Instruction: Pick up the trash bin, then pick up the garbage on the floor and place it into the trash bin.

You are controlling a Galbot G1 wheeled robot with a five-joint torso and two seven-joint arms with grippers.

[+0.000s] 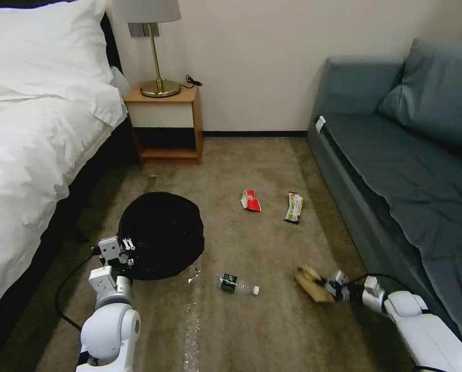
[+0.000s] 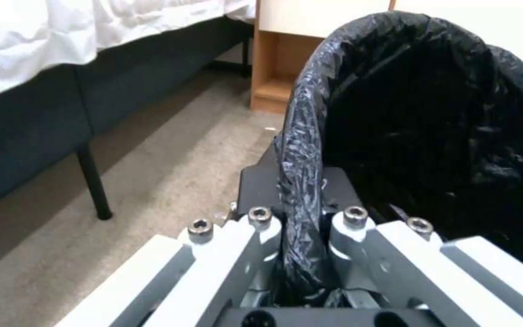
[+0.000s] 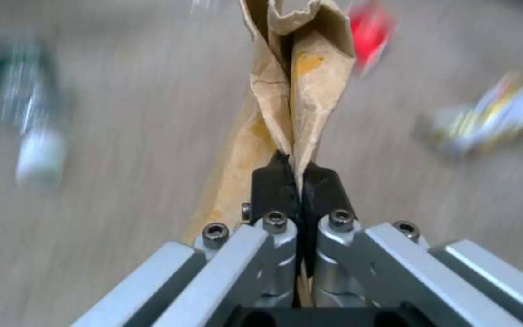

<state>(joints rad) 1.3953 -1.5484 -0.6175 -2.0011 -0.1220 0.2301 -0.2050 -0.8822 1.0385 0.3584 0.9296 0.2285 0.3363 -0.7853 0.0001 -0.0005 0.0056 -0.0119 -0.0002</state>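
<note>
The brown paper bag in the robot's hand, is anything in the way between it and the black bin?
Almost nothing. The right gripper pinches the crumpled brown paper bag. Between it and the black-bagged round trash bin, held by the left gripper, only the clear plastic bottle with a green label lies low on the carpet.

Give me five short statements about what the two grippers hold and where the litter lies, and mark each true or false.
1. The left gripper is clamped on the rim of the round trash bin lined with a crinkled black plastic bag. True.
2. The right gripper is open and holds nothing. False: it is shut on the crumpled brown paper bag.
3. The clear plastic bottle with a green label lies inside the bin. False: it lies on the beige-brown carpet, beside the bin.
4. The red-white snack wrapper and the green-yellow bar wrapper lie on the carpet. True.
5. The gold lamp stands on the blue-grey sofa. False: it stands on the wooden nightstand.
</note>
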